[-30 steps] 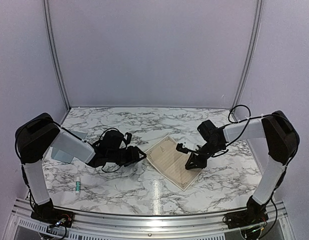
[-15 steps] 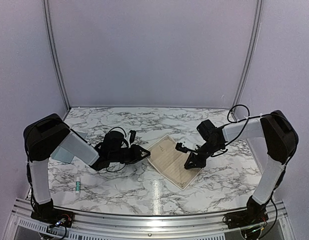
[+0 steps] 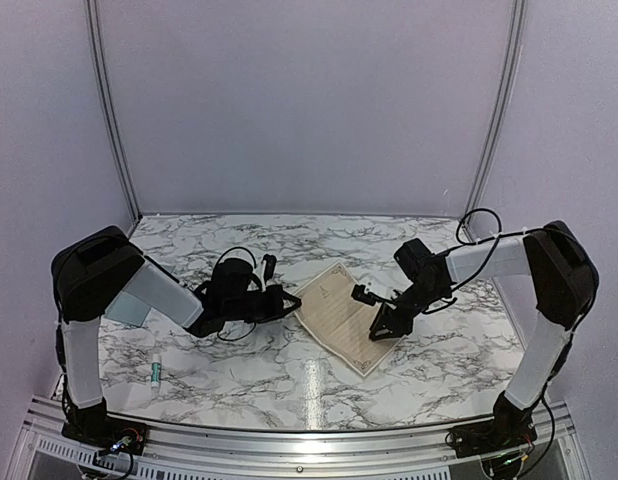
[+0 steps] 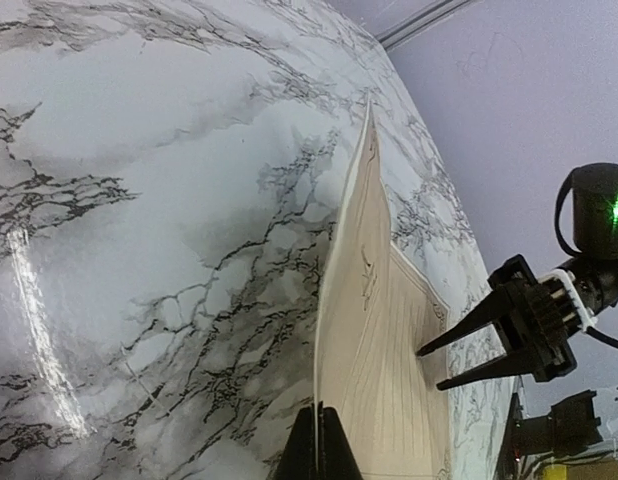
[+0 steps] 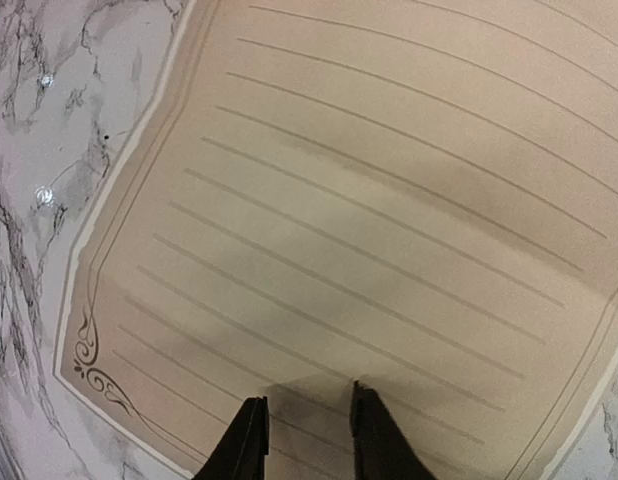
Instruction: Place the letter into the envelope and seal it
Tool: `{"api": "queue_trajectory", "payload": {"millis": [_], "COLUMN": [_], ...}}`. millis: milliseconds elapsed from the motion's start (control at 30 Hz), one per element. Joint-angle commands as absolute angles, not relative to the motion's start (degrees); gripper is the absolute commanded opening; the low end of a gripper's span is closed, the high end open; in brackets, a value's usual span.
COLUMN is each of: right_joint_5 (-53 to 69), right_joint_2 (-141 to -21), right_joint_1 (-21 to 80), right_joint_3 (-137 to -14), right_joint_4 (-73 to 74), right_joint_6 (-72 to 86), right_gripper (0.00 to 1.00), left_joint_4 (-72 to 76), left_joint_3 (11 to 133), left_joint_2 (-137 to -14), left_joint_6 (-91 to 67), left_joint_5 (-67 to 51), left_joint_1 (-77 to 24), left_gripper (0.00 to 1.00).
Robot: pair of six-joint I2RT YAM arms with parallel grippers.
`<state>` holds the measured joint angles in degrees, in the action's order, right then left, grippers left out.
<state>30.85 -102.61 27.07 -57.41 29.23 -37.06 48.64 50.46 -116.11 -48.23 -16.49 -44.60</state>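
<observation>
There is one tan letter (image 3: 338,315) on one marble table (image 3: 239,370). There is one grey-blue envelope (image 3: 129,305), partly hidden behind an arm. There is one small white and green tube (image 3: 156,372). There are two robot arms.

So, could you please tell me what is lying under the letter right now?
Bare marble table shows all around the letter. The left gripper pinches its lifted left edge, with only tabletop seen beneath. The flat remainder, under the right gripper, hides whatever it covers.
</observation>
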Motion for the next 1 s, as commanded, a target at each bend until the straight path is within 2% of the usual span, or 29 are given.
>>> {"api": "queue_trajectory", "payload": {"millis": [0,233,333,433,567,733,967], "right_joint_5": [33.8,38.8,39.1,36.1,24.9,24.6,25.5], "right_joint_2": [-96.0,-86.9,-85.5,-86.7,-88.8,-91.5,-94.9], "right_joint_1": [25.7,22.3,23.1,24.8,27.6,29.2,33.0], "right_joint_3": [-59.4,-69.9,-74.8,-80.4,-84.6,-87.9,-92.9], "right_joint_4": [33.9,44.7,48.0,50.9,49.8,51.3,56.4], "right_joint_6": [-36.5,-41.0,-43.5,-45.3,-46.9,-51.1,-55.4], "right_gripper": [0.34,0.45,0.47,0.47,0.47,0.47,0.62], "left_joint_4": [35.8,32.3,28.4,24.9,19.2,15.5,4.0], "left_joint_3": [55.2,54.5,54.9,55.1,55.6,55.5,60.0], "left_joint_2": [-110.4,-102.6,-100.2,-98.1,-95.8,-92.6,-90.8], "left_joint_6": [-32.5,-18.7,-13.7,-9.5,-4.2,-0.3,10.9], "left_joint_5": [-10.4,-17.7,-19.0,-19.8,-21.4,-21.5,-17.6], "left_joint_1": [-45.4,-45.5,-45.6,-45.9,-46.3,-47.5,-52.2], "left_gripper": [0.0,0.0,0.0,0.0,0.0,0.0,0.0]}}
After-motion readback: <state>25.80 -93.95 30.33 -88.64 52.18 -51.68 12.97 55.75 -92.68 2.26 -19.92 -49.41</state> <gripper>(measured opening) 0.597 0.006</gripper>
